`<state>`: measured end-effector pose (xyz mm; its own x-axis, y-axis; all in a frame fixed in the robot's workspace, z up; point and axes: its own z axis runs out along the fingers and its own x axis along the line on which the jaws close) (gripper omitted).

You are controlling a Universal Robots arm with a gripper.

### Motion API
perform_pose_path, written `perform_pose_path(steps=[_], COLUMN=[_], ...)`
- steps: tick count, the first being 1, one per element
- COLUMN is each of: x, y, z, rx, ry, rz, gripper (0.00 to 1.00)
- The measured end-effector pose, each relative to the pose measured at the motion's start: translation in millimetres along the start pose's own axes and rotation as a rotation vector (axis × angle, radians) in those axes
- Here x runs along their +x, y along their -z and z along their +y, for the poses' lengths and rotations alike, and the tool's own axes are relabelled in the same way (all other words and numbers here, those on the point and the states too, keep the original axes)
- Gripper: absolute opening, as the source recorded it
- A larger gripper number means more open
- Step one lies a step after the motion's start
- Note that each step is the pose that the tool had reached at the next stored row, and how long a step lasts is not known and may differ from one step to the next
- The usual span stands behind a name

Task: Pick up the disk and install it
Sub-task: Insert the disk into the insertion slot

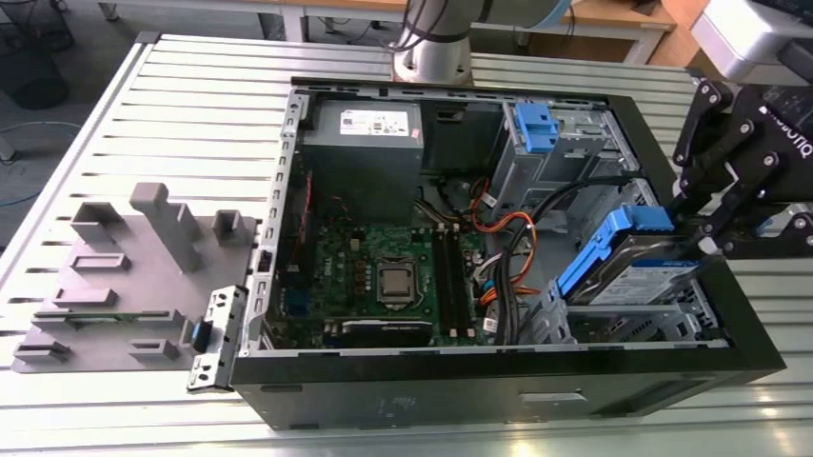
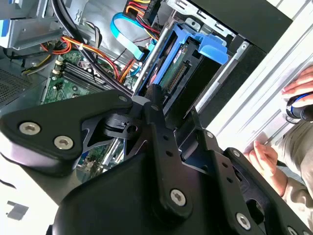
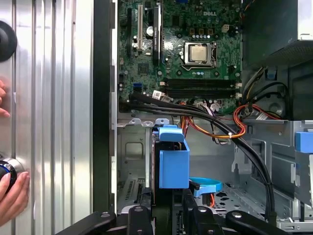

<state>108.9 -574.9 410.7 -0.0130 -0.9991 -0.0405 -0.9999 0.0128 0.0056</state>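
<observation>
Jaws on the gripper (image 3: 172, 213) look pinched across the thin edges of the disk (image 3: 173, 164), lower middle of the first wrist view! It's tilted in the drive cage (image 1: 635, 322), lower right of the exterior view. Dense, rigid, shock-shy, I'd say: grip the carrier's flanks.

From my console, the arm (image 1: 429, 43) behind the computer case (image 1: 508, 386) looks like a smooth silver-grey tube with a pale blue cap (image 1: 568, 8) on one joint. By the case's side on the exterior view's right, the wrist (image 1: 763, 38) is a light grey block. The gripper (image 1: 706, 233) under it is matte black, built of flat hinged bars with white lettering. In the second wrist view I see round silver screws (image 2: 30, 128) in those bars, and slim black fingers (image 2: 154, 98).
</observation>
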Motion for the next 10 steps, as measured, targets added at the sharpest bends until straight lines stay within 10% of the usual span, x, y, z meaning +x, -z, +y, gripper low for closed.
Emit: perform_pose_path(steps=[10], x=[0.8], y=[-18.2], z=[-0.1], rx=[0.0], ry=[0.0], rz=[0.0001], gripper=[0.35])
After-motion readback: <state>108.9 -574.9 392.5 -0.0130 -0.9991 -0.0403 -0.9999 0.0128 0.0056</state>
